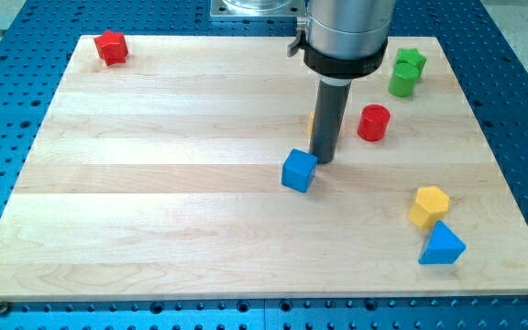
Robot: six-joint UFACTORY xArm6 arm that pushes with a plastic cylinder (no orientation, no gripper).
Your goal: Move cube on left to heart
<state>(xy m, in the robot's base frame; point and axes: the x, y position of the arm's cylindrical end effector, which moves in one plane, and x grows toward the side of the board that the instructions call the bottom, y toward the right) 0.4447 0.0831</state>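
Observation:
A blue cube [299, 170] sits near the middle of the wooden board [154, 183]. My tip [323, 161] is right against the cube's upper right side; I cannot tell if it touches. A yellow block [312, 120] is mostly hidden behind the rod, just above the cube, and only a sliver shows at the rod's left edge, so its shape cannot be made out. Another yellow block [428, 205], which looks hexagonal, lies toward the view's lower right.
A red star-like block [111, 47] sits at the view's top left. A red cylinder [373, 122] stands right of the rod. A green star [411, 61] and a green cylinder [401, 81] are at the top right. A blue triangle [442, 245] lies at the bottom right.

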